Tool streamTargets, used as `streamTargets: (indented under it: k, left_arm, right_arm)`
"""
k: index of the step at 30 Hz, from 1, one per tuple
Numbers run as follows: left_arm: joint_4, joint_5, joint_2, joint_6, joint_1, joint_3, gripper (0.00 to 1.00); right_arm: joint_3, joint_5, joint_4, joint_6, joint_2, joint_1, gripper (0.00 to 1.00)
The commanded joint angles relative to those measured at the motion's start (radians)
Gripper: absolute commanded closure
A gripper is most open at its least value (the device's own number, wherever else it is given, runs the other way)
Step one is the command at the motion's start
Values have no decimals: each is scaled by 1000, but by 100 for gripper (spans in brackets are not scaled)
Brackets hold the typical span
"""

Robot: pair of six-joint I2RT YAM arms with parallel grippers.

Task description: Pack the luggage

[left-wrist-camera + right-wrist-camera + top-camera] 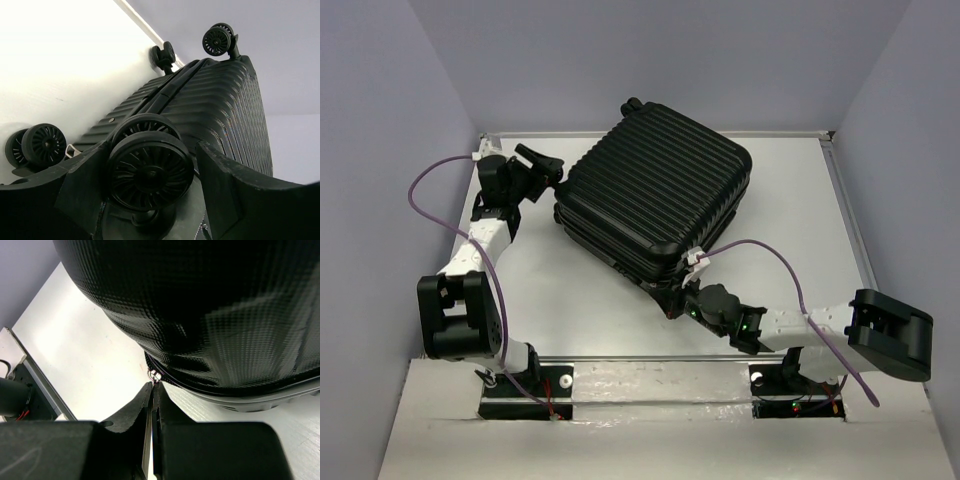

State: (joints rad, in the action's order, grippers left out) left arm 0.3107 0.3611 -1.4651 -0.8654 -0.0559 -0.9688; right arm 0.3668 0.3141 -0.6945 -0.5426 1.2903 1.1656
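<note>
The luggage point(655, 200) is a large black ribbed hard-shell suitcase lying closed on the white table, turned diagonally. My left gripper point(542, 165) is at its far-left corner; in the left wrist view its jaws stand open on either side of a black wheel point(149, 170), with a gap on the right side. My right gripper point(675, 298) is at the suitcase's near corner. In the right wrist view it point(153, 388) is shut on the zipper pull point(156, 375) at the seam under the glossy shell point(200, 305).
Other wheels show in the left wrist view: one at left point(42, 145), two at the far end point(217, 40). A raised white rim point(845, 200) edges the table. Purple cables point(790, 270) loop off both arms.
</note>
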Motion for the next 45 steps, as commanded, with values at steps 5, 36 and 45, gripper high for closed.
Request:
streamTargets:
  k: [5,36,45]
  left_arm:
    - [103,15,-8,-23,2,5,36]
    - [-88,-318,879,13,551,642,94]
    - [-53,-406,813,22,728,498,94]
  right_arm:
    - [31,-76,13,0,15,28,93]
    - [348,-354,480,205,-62,-310,93]
    - [548,-466,458,145,198,-17,93]
